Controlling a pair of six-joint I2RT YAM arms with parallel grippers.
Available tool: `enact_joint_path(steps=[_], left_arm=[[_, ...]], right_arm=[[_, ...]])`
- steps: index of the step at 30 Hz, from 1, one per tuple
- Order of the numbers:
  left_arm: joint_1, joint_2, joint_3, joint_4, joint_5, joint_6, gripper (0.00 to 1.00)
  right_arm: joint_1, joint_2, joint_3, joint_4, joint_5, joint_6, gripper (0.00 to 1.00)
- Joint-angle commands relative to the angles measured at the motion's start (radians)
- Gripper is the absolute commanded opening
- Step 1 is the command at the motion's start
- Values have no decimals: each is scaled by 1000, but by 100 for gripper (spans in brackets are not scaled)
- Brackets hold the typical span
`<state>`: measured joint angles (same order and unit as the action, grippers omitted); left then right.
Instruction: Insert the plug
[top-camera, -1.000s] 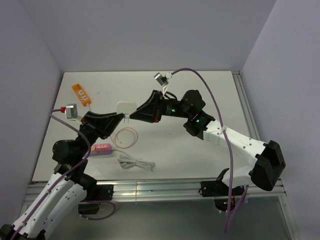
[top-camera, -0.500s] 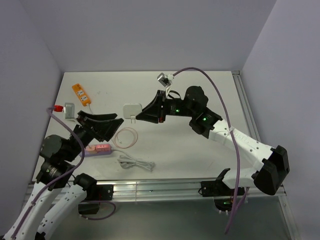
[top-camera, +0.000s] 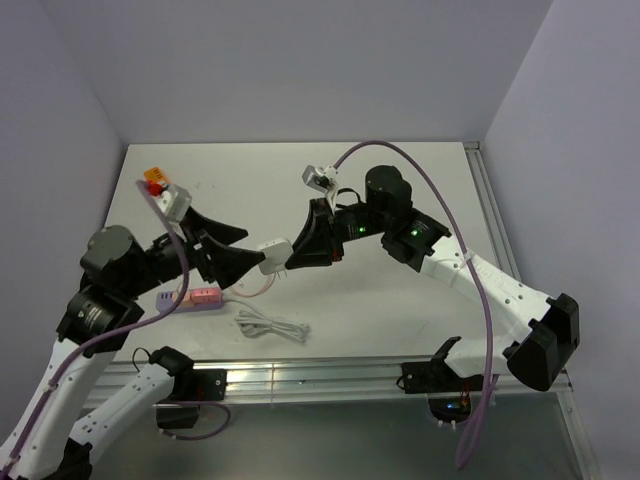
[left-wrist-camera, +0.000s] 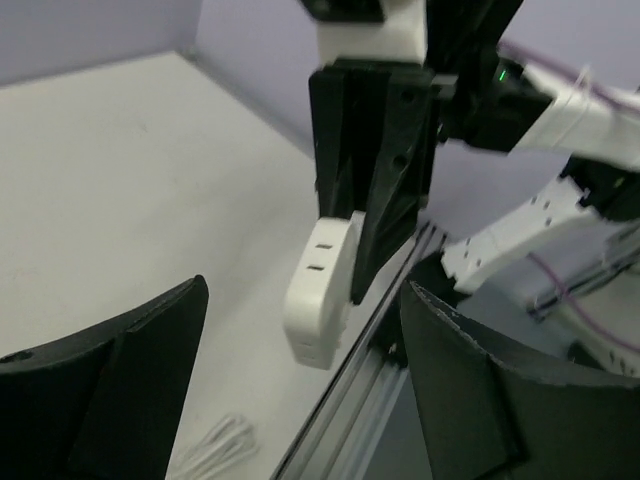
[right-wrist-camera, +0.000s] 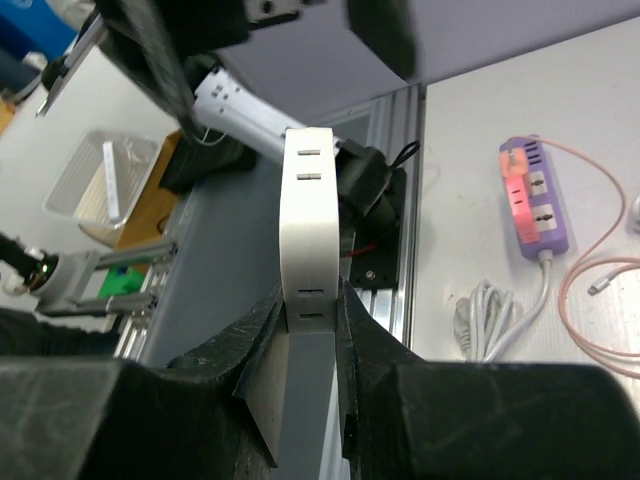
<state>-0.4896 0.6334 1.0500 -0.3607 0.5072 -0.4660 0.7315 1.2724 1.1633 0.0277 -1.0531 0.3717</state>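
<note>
The right gripper pinches a white block in mid-air. The left gripper gapes wide around it, holding nothing. The plug is the white block.

White block between spread jaws

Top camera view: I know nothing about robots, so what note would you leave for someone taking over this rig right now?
Left claw: open, gripping nothing, close to the white block.
Right claw: shut on the white block, holding it in the air above the table.
Plug: the white block. The right claw holds it. I cannot tell whether the salmon-pink piece against the lilac power strip is pushed in.
Done: nothing I can confirm.
Left: insert the plug.
</note>
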Motion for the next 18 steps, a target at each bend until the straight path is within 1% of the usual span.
enact_joint_path(steps=[1, 2, 5, 7, 10, 18], left_arm=[[-1, 57, 31, -106, 143, 98, 85], [-1, 67, 33, -116, 169, 104, 82], [0, 65, 2, -71, 230, 89, 80], [0, 40, -22, -14, 232, 60, 80], [-1, 49, -25, -11, 244, 52, 77], [-1, 74, -12, -37, 275, 58, 60]], right_arm=[[17, 1, 55, -63, -102, -76, 0], [25, 1, 58, -69, -97, -82, 0], [34, 15, 65, -94, -120, -103, 0], [39, 19, 67, -106, -120, -111, 0], [43, 31, 65, -92, -127, -105, 0], [58, 70, 110, -120, -130, -114, 0]])
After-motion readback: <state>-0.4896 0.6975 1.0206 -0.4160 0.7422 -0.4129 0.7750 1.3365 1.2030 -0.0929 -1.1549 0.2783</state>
